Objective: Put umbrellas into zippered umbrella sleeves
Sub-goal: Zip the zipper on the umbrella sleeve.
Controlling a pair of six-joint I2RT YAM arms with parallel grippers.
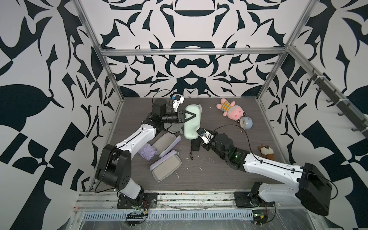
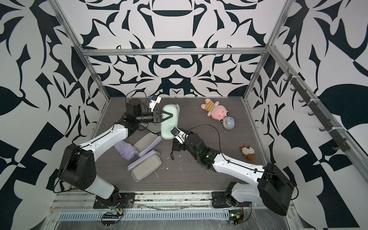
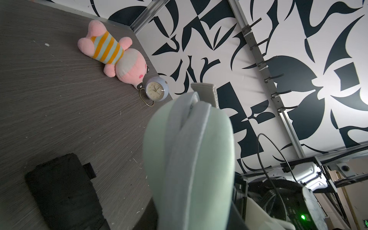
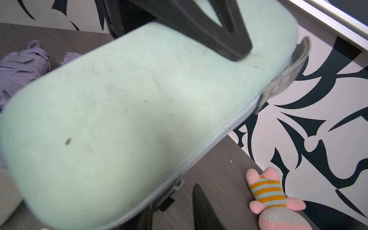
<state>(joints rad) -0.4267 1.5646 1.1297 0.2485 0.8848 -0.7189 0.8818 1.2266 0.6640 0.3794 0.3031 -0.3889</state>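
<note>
A mint green zippered umbrella sleeve [image 1: 191, 123] [image 2: 168, 124] is held up off the table, with my left gripper [image 1: 194, 117] [image 3: 191, 223] shut on it near its far end. One black finger [image 4: 219, 29] presses on its flat side. My right gripper [image 4: 173, 201] stands open at the sleeve's near end, its fingers [image 4: 203, 209] apart around the zip pull [image 4: 178, 184] without touching it. A black umbrella [image 1: 195, 146] [image 3: 63, 189] with a wrist cord lies below. A lilac umbrella [image 1: 148, 152] lies beside two open lilac sleeves [image 1: 165, 144] [image 1: 166, 168].
A pink plush toy [image 1: 232, 110] and a round pale-blue clock [image 1: 246, 122] lie at the back right. A small brown plush [image 1: 265, 152] sits by the right wall. An open grey-lined case [image 1: 173, 127] lies under my left arm. Metal frame posts edge the table.
</note>
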